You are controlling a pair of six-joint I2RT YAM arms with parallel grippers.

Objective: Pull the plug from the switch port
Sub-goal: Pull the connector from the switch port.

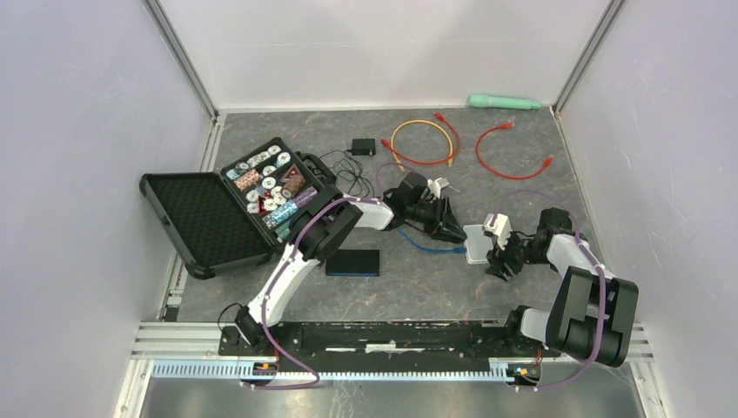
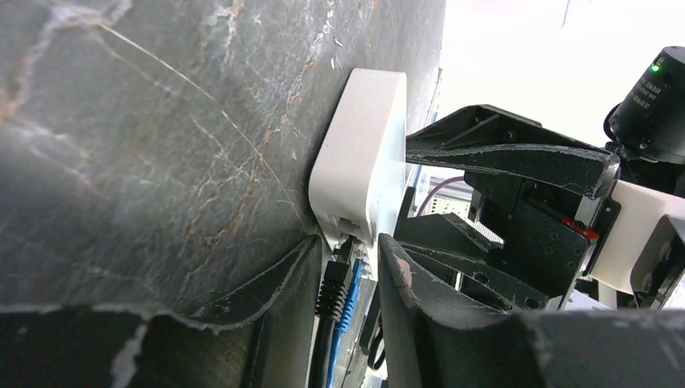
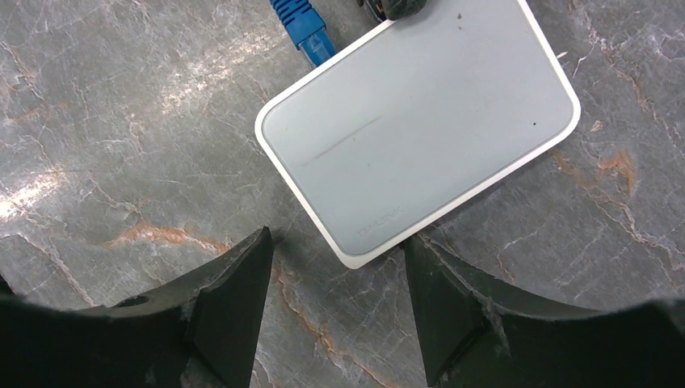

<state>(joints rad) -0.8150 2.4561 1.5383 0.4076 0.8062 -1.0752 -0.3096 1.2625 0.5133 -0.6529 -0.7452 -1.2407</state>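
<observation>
The white switch lies flat on the stone-patterned table between my two grippers. In the left wrist view a black plug and a blue plug sit side by side in ports on the switch's end face. My left gripper is open, its fingers flanking both plugs, with a gap on the blue plug's side. My right gripper is open at the switch's opposite corner, one finger touching its edge. The blue plug shows at the far end.
An open black case with poker chips stands at the left. A flat black device lies beside my left arm. At the back are an orange cable, a red cable, a black adapter and a green cylinder.
</observation>
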